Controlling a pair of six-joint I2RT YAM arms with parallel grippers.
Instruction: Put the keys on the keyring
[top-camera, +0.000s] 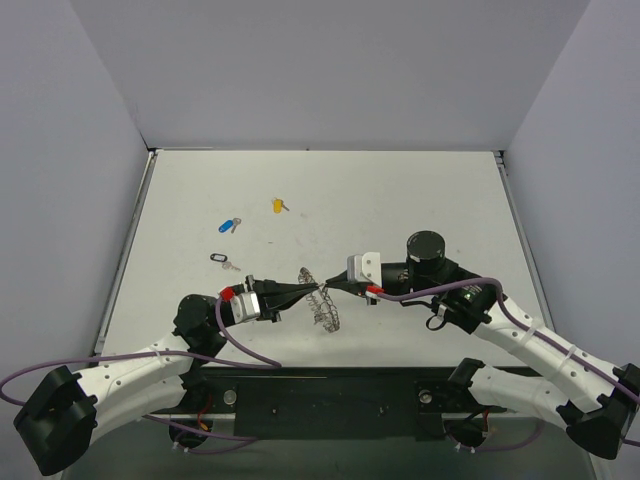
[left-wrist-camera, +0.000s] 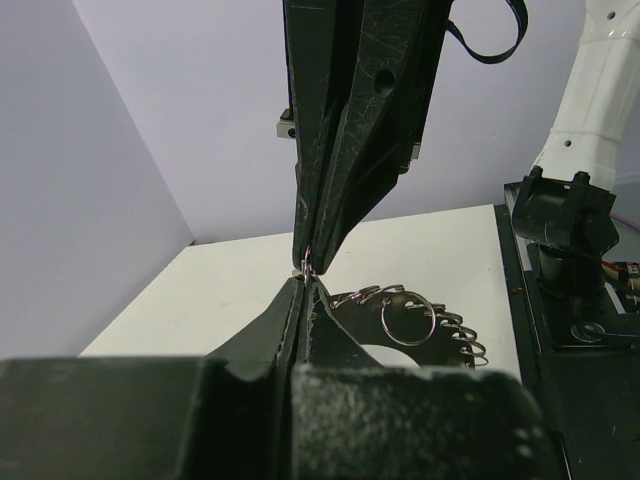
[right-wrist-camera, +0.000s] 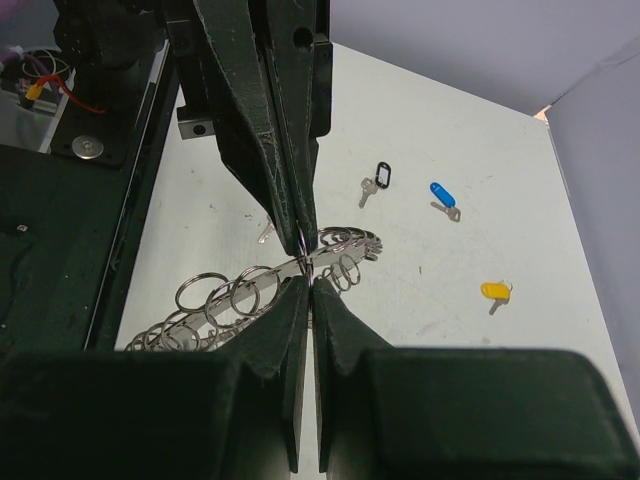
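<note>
Left gripper (top-camera: 314, 290) and right gripper (top-camera: 332, 288) are clamped shut, tip to tip, on the keyring (top-camera: 325, 305) at mid-table.
Both seem to pinch the same bit of wire at its edge, and whether a key sits between the tips is too small to tell. The blue key (top-camera: 230, 225), yellow key (top-camera: 278, 206) and black key (top-camera: 222, 260) lie loose on the table beyond the keyring. No key shows on it, so I judge nearly all the threading is left.

White table (top-camera: 420, 190) boxed by plain pale-lilac walls (top-camera: 330, 60) on three sides, even light
</note>
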